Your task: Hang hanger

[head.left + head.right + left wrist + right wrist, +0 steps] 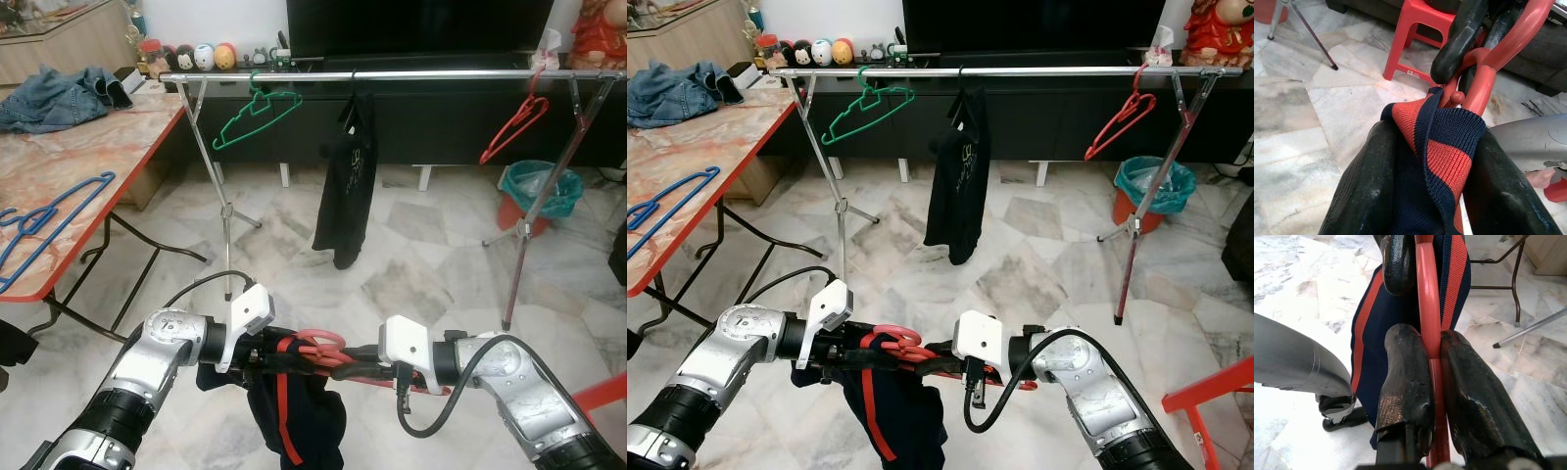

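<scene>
A red plastic hanger (319,344) carrying a navy knit garment with red stripes (294,416) is held low in front of me, between both arms. My left gripper (277,355) is open around the garment's collar (1442,147) just under the hanger's neck (1484,83). From the other side, my right gripper (359,364) is shut on the hanger's red bar (1429,308). The chrome clothes rail (411,74) stands about a metre ahead, well above the held hanger.
On the rail hang a green hanger (257,113), a black garment (348,186) and a red hanger (514,127). A marble-topped table (78,166) at left holds a blue hanger (49,220) and jeans (54,98). A lined bin (539,196) stands far right, a red stool (602,392) near right.
</scene>
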Tool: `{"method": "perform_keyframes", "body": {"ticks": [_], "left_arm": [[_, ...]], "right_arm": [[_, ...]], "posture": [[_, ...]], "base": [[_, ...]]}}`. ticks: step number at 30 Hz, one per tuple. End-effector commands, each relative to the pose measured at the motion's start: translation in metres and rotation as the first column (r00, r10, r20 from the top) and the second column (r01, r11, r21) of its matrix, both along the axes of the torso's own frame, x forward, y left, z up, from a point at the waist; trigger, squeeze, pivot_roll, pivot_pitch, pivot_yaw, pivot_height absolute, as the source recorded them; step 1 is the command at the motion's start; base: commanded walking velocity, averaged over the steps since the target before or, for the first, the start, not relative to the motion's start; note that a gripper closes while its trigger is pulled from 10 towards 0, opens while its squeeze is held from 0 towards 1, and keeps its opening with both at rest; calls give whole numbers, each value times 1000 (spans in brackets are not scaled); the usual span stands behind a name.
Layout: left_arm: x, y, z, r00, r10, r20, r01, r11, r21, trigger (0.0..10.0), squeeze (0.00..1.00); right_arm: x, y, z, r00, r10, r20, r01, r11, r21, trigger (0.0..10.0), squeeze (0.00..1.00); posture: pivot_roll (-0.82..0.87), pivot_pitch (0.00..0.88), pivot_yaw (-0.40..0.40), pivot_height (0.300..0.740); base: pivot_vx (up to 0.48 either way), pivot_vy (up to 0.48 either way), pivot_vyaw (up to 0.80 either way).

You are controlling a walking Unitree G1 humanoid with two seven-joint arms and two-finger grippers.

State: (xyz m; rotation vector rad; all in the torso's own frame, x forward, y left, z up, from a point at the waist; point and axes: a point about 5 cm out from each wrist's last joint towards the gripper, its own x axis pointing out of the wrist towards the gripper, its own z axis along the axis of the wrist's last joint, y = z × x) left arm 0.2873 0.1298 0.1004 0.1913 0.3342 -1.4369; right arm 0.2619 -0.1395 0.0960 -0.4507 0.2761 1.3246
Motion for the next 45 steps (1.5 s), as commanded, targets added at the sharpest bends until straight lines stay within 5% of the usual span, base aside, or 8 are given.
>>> {"method": "perform_keyframes", "body": {"ticks": [1, 17, 18, 19, 36, 45], "left_arm": [[-8, -12, -2, 995, -97, -14, 98, 995, 9, 0, 0], [-7, -15, 0, 996, -93, -12, 93, 996, -4, 0, 0], [-7, -15, 0, 996, -92, -13, 92, 996, -5, 0, 0], [-7, -15, -1, 996, -91, -13, 91, 996, -6, 0, 0], [-7, -13, -3, 997, -81, -19, 81, 997, 5, 0, 0], [-9, -13, -5, 996, -88, -20, 88, 996, 12, 0, 0]], "right_arm": [[7, 9, 17, 997, -8, 79, 2, 998, 69, 10000, 0], [7, 10, 16, 997, -14, 71, 9, 997, 76, 10000, 24], [6, 10, 16, 998, -14, 69, 9, 997, 76, 10000, 678], [6, 9, 16, 998, -10, 63, 5, 997, 78, 10000, 1000], [3, 4, 16, 998, -11, 58, 7, 998, 63, 10000, 1000], [-14, -10, 9, 997, 73, -31, -73, 997, 1, 10000, 1000]], "posture": [[15, 19, 78, 740], [16, 20, 76, 740], [16, 20, 76, 740], [15, 23, 74, 740], [7, 35, 73, 740], [2, 35, 72, 740]], "base": [[0, 0, 0], [0, 0, 0], [0, 0, 0], [0, 0, 0], [0, 0, 0], [0, 0, 0]]}}
